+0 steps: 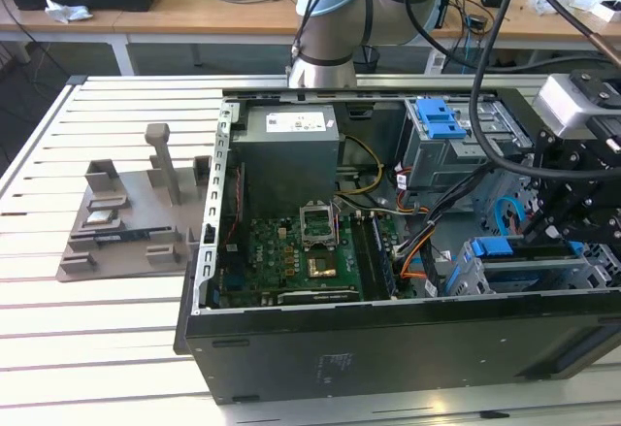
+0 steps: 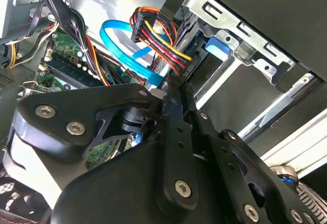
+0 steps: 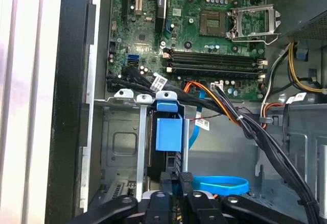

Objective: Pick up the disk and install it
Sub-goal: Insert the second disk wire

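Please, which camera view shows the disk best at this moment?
The first wrist view: the disk stands edge-on in the grey drive cage, its blue carrier facing the camera, just beyond the gripper. The exterior view shows its blue rail low in the case. In the second wrist view I cannot identify it.

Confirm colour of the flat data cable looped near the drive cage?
Light blue flat cable, best in the second wrist view.

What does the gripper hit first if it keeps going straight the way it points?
Likely the disk: in the first wrist view the gripper points at its edge, seated in the drive cage under a blue latch. Contact cannot be told.
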